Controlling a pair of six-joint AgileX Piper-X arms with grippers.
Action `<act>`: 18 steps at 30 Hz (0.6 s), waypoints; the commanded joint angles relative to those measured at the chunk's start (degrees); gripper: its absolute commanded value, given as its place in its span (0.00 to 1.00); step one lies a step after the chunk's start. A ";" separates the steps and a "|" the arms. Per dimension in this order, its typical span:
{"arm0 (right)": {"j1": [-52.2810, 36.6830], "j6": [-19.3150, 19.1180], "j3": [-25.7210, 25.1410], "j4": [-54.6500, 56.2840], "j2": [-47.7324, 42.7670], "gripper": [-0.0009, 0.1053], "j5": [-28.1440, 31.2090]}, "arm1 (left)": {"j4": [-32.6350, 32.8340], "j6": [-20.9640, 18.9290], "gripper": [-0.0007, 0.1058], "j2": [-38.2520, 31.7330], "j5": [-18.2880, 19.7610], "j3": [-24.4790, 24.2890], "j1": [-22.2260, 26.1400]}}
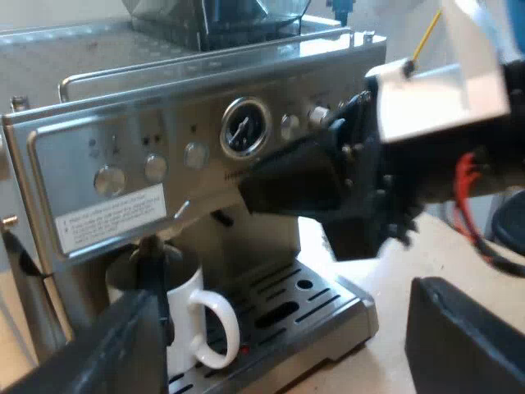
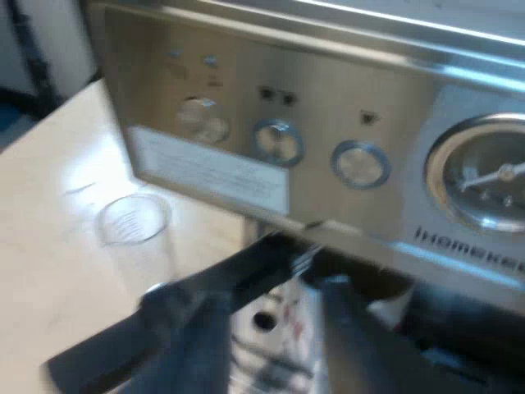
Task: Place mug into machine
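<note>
Mug point(image 1: 184, 316) sits in the espresso machine point(image 1: 107, 139), loop at three o'clock. My left gripper point(image 1: 283, 320) hangs released; my right gripper point(image 2: 275, 328), released too, crowds the holder handle point(image 2: 246, 267).

The bean hopper point(image 1: 213, 16) sits on top of the espresso machine point(image 1: 164, 156). The mug point(image 1: 193, 316) stands on the drip tray point(image 1: 316, 316), under the machine's front. The measuring glass point(image 2: 135, 226) stands on the bench point(image 2: 49, 246), near the machine and apart from it.
</note>
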 commanded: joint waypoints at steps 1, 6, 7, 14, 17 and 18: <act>0.98 0.74 -0.54 4.45 -2.85 0.81 -0.67 | 1.29 -0.03 0.60 -0.21 0.36 -0.91 -0.27; 1.24 0.26 -0.54 12.74 -7.18 0.95 -3.09 | 1.43 -0.20 0.60 -0.32 0.55 -1.39 -0.27; 0.68 -0.88 -0.54 13.62 -8.24 0.95 -3.11 | 1.21 -0.20 0.60 -0.32 0.53 -1.41 -0.27; -5.42 -2.21 -0.54 14.23 -13.05 0.95 -7.44 | 1.04 -0.96 0.60 0.52 0.39 -1.75 0.04; -10.11 -2.60 -0.54 14.23 -15.14 0.95 -11.01 | 1.04 -2.33 0.60 2.95 -0.45 -2.61 0.04; -12.07 -2.60 -0.54 14.68 -15.94 0.95 -11.28 | 1.04 -2.42 0.60 4.13 -0.71 -3.08 0.04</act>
